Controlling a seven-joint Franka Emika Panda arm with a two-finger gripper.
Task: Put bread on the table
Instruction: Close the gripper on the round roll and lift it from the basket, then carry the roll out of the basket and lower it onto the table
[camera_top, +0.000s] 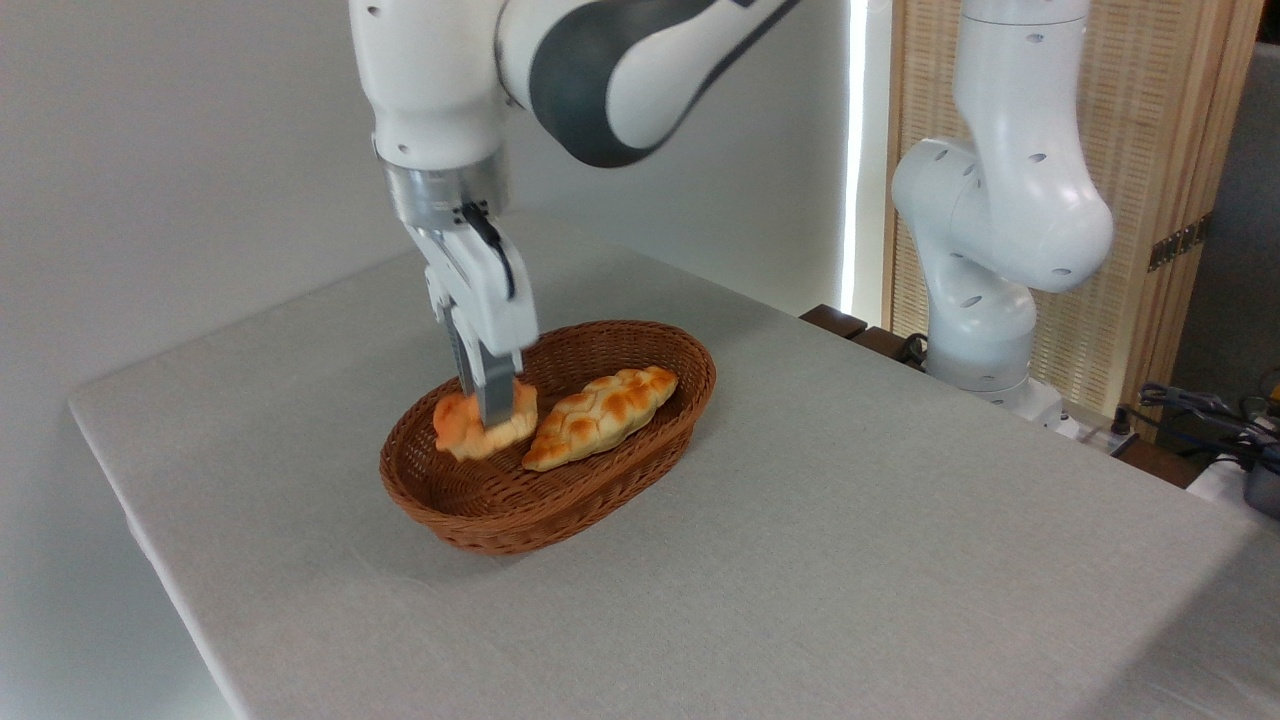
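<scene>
Orange-golden bread (462, 426) sits inside the wicker basket (600, 490) beside the braided loaf (600, 403), with the claw (487, 410) lowered onto it and apparently pinching it, so lifting it onto the grey surface (850, 520) remains undone.

- Table (800, 560): light grey cloth-like cover, matt, fine weave, faint creases.
- Basket (560, 500): brown woven wicker, ribbed, slight sheen.
- Bread (455, 425): orange-golden crust, smooth, softly glossy.
- Braided loaf (600, 415): golden-brown, glazed look, darker on the ridges.
- Gripper (490, 410): grey fingers, metallic, dull; white body above, plastic-like, smooth.
- Arm shell (1010, 200): white, glossy, smooth; dark grey matt joint band; brushed metal ring at the wrist.
- Screen (1180, 100) behind: pale wood frame, woven slat-like panels.
</scene>
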